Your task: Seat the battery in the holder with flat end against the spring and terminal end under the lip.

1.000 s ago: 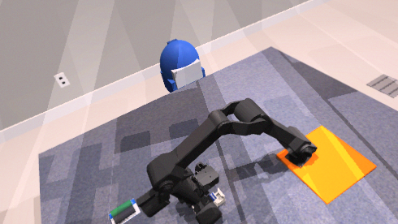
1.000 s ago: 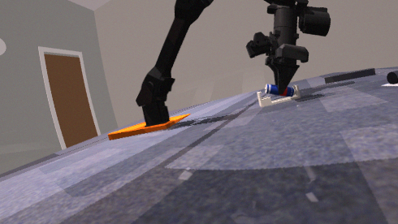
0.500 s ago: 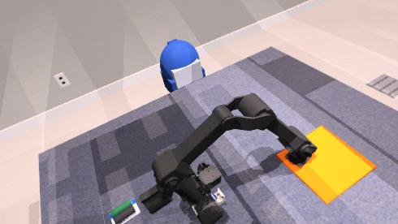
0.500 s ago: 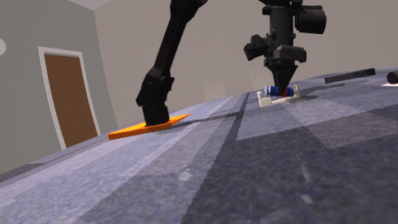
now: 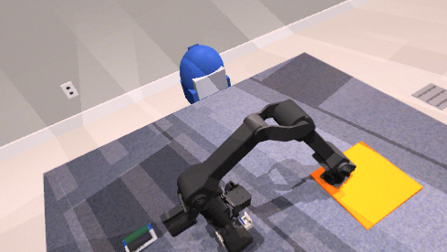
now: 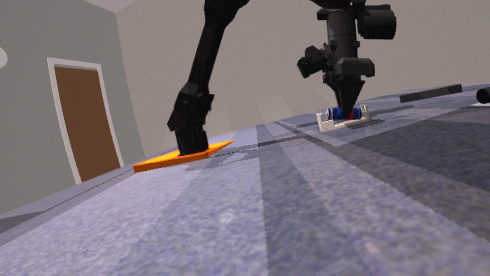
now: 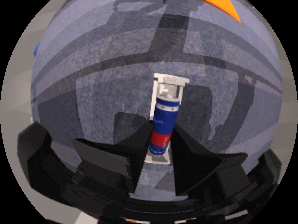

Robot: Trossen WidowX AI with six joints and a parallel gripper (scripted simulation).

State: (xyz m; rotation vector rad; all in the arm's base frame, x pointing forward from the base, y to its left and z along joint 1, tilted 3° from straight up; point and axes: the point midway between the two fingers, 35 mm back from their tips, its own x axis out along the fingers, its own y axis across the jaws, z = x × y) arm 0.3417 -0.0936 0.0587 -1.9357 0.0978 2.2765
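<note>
Here our end effector (image 7: 160, 145) grasps the battery (image 7: 164, 124) at its middle, directly above the holder (image 6: 344, 120); we judge it light, stiff, slippery.

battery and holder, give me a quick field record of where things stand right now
battery: blue, red and white, lying in the holder, fingers closed on it
holder: white, on the grey patterned tabletop
gripper: pointing straight down, shut on the battery
release: not yet done
arm base: on an orange mat
other: green-topped holder near the top view's lower edge
</note>
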